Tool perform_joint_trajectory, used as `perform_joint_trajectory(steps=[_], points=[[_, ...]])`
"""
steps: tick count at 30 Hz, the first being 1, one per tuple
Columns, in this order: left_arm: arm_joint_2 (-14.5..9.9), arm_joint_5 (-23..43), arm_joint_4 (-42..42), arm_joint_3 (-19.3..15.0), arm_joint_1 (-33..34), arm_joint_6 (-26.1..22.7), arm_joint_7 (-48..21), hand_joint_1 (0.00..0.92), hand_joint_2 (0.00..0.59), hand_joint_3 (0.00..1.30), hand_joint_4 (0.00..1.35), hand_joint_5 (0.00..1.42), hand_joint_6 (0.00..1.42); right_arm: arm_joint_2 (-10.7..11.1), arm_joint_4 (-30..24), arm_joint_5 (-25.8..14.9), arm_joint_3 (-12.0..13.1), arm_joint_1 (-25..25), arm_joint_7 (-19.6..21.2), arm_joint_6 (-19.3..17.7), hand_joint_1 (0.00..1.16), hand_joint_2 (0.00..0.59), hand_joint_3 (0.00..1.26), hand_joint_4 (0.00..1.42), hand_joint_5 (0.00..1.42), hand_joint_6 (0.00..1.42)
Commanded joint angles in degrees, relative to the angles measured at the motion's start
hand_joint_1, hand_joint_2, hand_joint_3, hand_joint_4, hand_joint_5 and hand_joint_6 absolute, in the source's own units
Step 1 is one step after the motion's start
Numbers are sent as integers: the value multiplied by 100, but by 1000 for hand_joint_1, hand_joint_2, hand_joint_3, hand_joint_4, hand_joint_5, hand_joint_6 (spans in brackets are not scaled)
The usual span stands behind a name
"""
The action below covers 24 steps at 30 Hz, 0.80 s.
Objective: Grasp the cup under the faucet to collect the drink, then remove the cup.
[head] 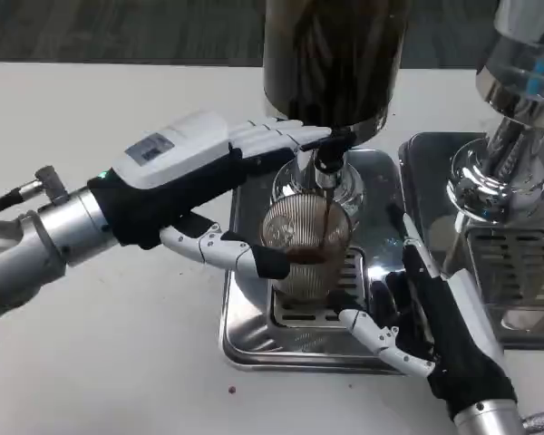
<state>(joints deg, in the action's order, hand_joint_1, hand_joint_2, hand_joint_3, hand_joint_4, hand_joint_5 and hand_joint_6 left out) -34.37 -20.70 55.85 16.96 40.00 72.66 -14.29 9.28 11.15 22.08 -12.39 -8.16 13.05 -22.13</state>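
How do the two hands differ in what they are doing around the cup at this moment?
The left hand is raised, its fingers reaching the tap above the cup and its thumb against the cup's side; the right hand is held low over the metal tray, beside the cup's base. The left hand shows its white back; the right shows mostly black. The left arm comes from the left, the right from below. Neither hand plainly grips the cup, which is filling with dark drink.

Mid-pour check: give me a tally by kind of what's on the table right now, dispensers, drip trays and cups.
Drink dispensers: 2 (dark one, chrome one)
Drip trays: 2 (centre, right)
Cups: 1 (ribbed clear cup under the faucet, dark drink streaming in)
Total: 5
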Motion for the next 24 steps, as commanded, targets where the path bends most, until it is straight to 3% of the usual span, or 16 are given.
perform_joint_trajectory(steps=[1, 24], points=[[-43, -239, -54, 175, -73, 181, -177, 0, 70, 118, 28, 82, 71, -38, 100, -75, 49, 160, -65, -95, 509, 242, 2, 0, 0, 66], [-102, -197, -127, 147, -135, 162, -168, 0, 76, 127, 32, 81, 71, -76, 374, -161, 78, 472, -193, -101, 499, 254, 11, 0, 0, 65]])
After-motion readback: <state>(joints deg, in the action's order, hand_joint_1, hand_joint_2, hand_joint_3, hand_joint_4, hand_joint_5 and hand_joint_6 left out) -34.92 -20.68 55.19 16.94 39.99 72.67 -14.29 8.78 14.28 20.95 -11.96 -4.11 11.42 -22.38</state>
